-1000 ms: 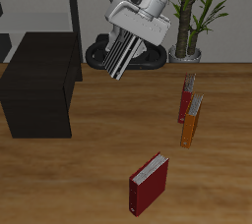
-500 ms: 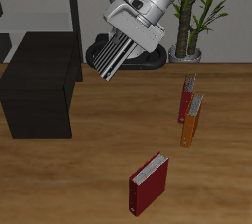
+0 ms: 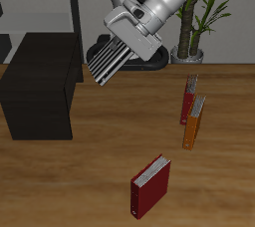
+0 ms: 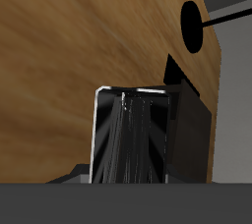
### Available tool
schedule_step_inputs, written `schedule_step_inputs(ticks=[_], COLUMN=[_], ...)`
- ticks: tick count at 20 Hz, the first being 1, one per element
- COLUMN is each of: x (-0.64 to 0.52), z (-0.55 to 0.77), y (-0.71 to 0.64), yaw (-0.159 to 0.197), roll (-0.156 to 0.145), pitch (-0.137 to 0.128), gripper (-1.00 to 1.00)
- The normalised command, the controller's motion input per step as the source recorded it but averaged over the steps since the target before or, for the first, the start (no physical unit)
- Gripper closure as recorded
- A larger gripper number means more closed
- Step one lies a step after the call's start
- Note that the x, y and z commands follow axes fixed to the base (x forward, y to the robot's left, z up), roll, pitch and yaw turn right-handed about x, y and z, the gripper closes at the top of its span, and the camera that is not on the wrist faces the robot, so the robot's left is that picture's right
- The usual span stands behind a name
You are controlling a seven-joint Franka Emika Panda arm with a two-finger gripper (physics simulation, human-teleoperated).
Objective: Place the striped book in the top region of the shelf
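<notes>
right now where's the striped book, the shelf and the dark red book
striped book (image 3: 108, 59), exterior view, middle of its striped cover
shelf (image 3: 40, 64), exterior view, its flat top
dark red book (image 3: 152, 188), exterior view, middle of its cover

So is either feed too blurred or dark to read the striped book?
Exterior view: sharp, evenly lit; black-and-white striped book reads clearly below the gripper, above the wooden table. Wrist view: book fills the frame, stripes smeared and dim.

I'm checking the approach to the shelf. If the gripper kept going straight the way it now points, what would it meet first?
The gripper, shut on the striped book, points down toward the shelf. The book's low end would probably meet bare table beside the shelf first; depth is unclear.
</notes>
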Motion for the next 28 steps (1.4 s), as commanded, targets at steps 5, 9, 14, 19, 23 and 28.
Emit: schedule_step_inputs(ticks=[5, 9, 14, 19, 23, 28], x=[0.14, 0.16, 0.06, 0.02, -0.02, 0.02], z=[-0.28, -0.27, -0.12, -0.25, -0.08, 0.01], y=[0.32, 0.3, 0.18, 0.2, -0.04, -0.3], yaw=[0.057, 0.047, 0.017, 0.027, -0.007, -0.011], roll=[-0.003, -0.035, -0.049, -0.019, -0.049, -0.081], pitch=[0.024, 0.012, 0.002, 0.034, 0.016, 0.006], gripper=[1.0, 1.0, 1.0, 1.0, 1.0, 1.0])
